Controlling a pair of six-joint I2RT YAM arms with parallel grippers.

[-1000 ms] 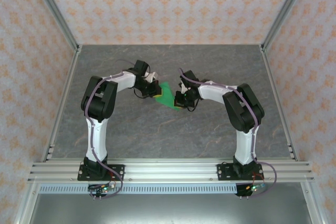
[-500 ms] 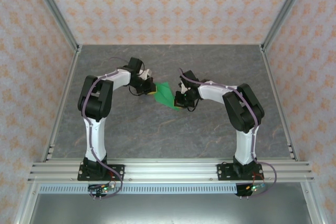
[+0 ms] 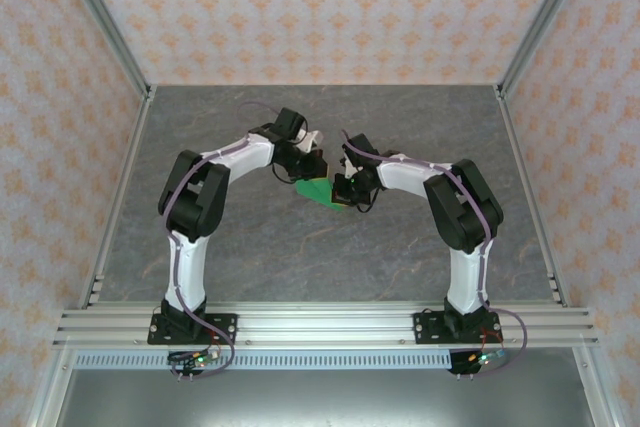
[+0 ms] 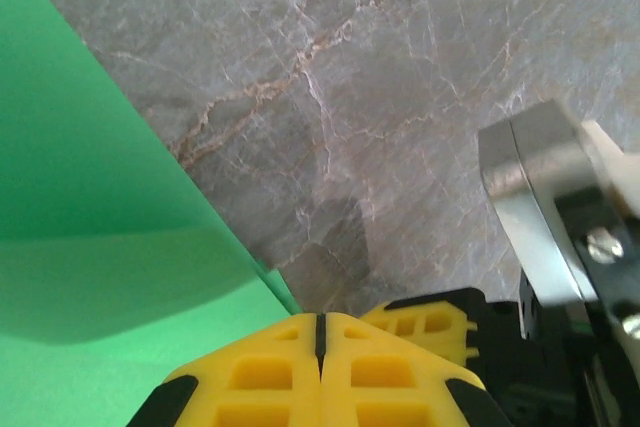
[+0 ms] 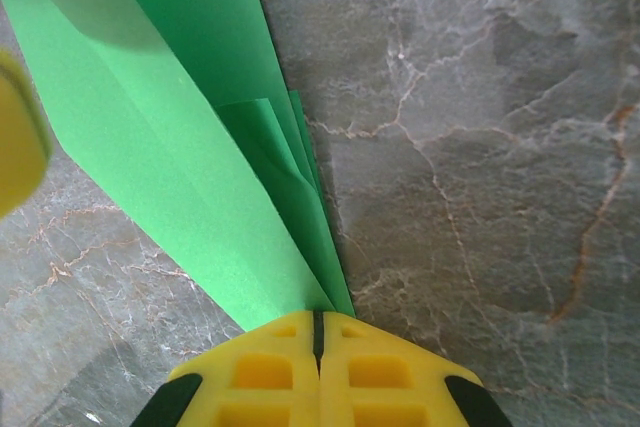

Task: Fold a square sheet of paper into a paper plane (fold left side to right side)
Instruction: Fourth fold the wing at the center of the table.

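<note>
Mid-table, folded green paper [image 3: 318, 190] tapers toward right tool [image 3: 340, 203], pinched by it.

Near the middle of the worktop [image 3: 300, 257], the folded green paper [image 3: 318, 190] lies between the left pincer [image 3: 311, 170] and the right pincer [image 3: 342, 193], only the right one touching it.

Green paper [image 3: 318, 191] partly beneath the left end effector [image 3: 308, 175], outline unclear.

Lab test cell, aluminium frame [image 3: 320, 325], wallpapered panels [image 3: 320, 7]
</note>
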